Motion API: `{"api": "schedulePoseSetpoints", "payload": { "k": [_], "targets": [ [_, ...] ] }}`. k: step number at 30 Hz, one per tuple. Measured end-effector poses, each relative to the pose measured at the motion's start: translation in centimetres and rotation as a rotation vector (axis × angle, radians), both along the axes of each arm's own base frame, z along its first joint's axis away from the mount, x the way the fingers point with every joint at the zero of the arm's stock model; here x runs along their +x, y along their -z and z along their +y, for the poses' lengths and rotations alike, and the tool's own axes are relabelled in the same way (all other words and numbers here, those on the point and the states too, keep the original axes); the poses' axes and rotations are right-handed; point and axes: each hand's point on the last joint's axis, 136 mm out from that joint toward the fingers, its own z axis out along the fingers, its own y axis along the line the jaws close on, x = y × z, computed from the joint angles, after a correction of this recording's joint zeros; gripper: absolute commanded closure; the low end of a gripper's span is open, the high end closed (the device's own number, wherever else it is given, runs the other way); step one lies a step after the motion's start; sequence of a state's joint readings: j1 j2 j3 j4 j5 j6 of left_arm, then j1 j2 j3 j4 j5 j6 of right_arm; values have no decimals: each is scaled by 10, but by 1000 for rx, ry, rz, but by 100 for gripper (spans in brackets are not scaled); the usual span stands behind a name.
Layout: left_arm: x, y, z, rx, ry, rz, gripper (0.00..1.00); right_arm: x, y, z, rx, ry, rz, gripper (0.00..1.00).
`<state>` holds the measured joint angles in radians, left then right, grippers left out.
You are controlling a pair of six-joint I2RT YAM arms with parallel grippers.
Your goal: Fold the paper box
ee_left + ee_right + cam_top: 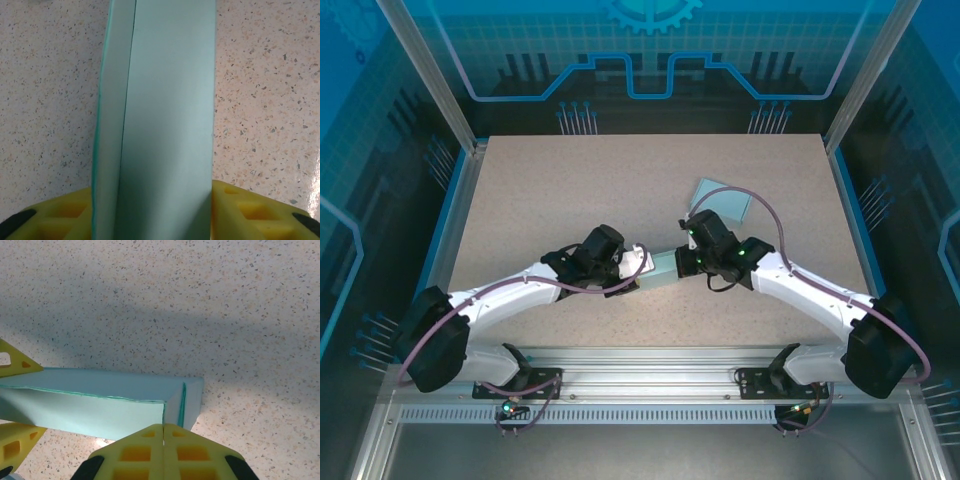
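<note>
Your left gripper (160,200), at bottom centre, clamps the paper box (165,100) between its 2 fingers. Your right gripper (163,430), pressed fully closed, sits just below the box's end, lower centre.

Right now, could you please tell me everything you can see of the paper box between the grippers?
The paper box is a long, narrow, pale mint-green shape of smooth matte card with darker green cut edges. It is held above the speckled table, partly folded, a seam running along its length. The left gripper clasps one end, a yellow finger against each side; the shut right gripper sits at the other end, contact unclear.
</note>
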<state>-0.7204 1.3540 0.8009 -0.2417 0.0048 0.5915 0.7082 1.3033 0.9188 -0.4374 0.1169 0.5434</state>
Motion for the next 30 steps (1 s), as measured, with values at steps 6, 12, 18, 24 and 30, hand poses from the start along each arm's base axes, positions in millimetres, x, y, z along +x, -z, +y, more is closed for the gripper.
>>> {"api": "schedulePoseSetpoints", "payload": {
  "k": [6, 12, 18, 24, 30],
  "targets": [
    [-5, -5, -1, -27, -11, 2, 32, -7, 0, 9, -2, -34, -7, 95],
    [-10, -53, 3, -170, -58, -82, 32, -7, 0, 6, -11, -28, -9, 95],
    [-16, -102, 27, -336, -249, -108, 40, -8, 0, 6, -13, -29, -7, 95],
    [-25, -86, 58, -305, -444, -10, 55, -9, -1, 7, -13, -35, -7, 95],
    [-30, -59, 69, -193, -529, 107, 54, -12, -1, 8, -19, -41, -1, 94]
  ]
}}
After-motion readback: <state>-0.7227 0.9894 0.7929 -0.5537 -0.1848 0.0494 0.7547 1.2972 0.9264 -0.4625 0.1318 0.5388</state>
